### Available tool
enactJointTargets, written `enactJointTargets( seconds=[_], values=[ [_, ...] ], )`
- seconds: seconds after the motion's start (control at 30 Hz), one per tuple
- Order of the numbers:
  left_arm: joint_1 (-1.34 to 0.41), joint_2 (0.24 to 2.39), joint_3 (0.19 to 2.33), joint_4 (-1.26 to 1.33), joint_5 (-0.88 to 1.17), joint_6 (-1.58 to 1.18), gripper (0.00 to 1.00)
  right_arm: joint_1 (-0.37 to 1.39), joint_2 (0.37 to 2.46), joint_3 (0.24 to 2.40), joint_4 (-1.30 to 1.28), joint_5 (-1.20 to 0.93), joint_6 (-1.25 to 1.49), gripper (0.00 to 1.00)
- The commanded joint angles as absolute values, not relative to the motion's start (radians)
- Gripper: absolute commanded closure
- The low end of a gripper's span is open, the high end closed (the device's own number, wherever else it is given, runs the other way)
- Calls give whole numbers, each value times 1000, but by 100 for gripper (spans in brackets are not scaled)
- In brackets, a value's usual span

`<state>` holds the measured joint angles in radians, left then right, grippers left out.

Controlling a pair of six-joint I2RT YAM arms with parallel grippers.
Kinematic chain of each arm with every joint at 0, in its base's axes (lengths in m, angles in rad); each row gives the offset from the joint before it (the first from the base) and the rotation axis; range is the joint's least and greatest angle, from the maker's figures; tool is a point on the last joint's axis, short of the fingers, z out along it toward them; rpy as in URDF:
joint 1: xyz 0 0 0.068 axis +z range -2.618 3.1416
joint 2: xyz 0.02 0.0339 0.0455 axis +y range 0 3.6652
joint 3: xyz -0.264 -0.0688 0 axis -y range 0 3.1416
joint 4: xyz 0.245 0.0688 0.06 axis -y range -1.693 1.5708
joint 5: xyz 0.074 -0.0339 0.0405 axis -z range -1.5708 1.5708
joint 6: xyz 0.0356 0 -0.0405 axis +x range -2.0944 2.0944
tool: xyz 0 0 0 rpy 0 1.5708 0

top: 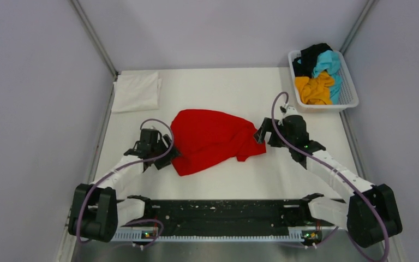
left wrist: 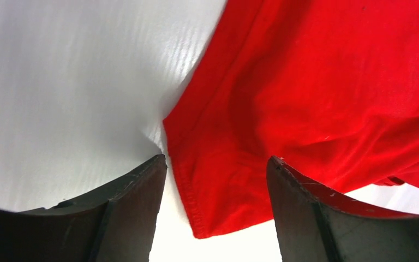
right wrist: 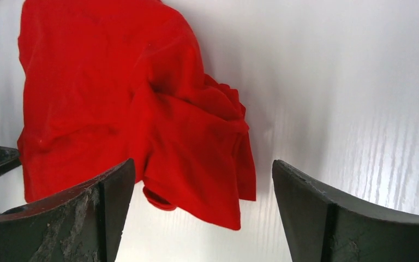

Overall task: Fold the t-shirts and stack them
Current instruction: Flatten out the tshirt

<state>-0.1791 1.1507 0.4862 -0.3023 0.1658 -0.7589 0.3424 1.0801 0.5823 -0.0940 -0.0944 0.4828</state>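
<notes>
A bright red t-shirt (top: pixel 210 139) lies crumpled in the middle of the table. My left gripper (top: pixel 169 154) is at its left lower edge. In the left wrist view that gripper (left wrist: pixel 216 161) is open, and a hemmed corner of the red t-shirt (left wrist: pixel 316 93) lies between the fingers without being clamped. My right gripper (top: pixel 260 134) is at the shirt's right side, also open (right wrist: pixel 202 162); a bunched red fold (right wrist: pixel 114 98) lies just ahead of its fingers. A folded white t-shirt (top: pixel 136 91) rests at the back left.
A white mesh basket (top: pixel 350 97) at the back right holds orange-yellow (top: pixel 313 90), turquoise (top: pixel 330 65) and black (top: pixel 311 57) t-shirts. Grey walls close in on the left, the right and the back. A black rail (top: pixel 218 213) runs between the arm bases.
</notes>
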Motion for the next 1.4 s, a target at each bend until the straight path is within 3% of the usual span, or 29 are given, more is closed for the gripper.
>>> enactJointTargets(
  seconds=[0.0,0.07,0.13,0.23,0.3,0.37,0.43,0.53,0.73,0.93,1.23,1.37],
  values=[
    [-200,1222,452,-223,151,-785,29,372,1155,606,33,-125,441,7],
    [-206,1262,458,-193,161,-785,35,383,1188,606,49,-124,439,8],
    [-216,1306,466,-162,183,-783,48,390,1213,605,57,-126,438,11],
    [-222,1349,482,-114,206,-779,100,399,1236,591,88,-143,435,21],
    [-223,1357,517,-119,202,-768,100,403,1246,590,106,-159,427,44],
    [-224,1333,556,-135,203,-759,100,402,1245,603,97,-154,425,76],
    [-225,1269,582,-141,192,-758,100,403,1228,626,73,-145,419,89],
    [-225,1135,649,-185,140,-745,100,405,1170,683,29,-128,403,100],
    [-227,861,864,-348,-52,-675,100,405,1017,868,-101,-74,363,100],
    [-227,688,1048,-352,-157,-611,100,405,910,1091,-203,-61,338,100],
    [-226,687,1313,-383,-135,-525,100,404,849,1324,-268,-201,314,100],
    [-226,787,1377,-371,-162,-505,100,405,889,1357,-277,-145,276,100]
  ],
)
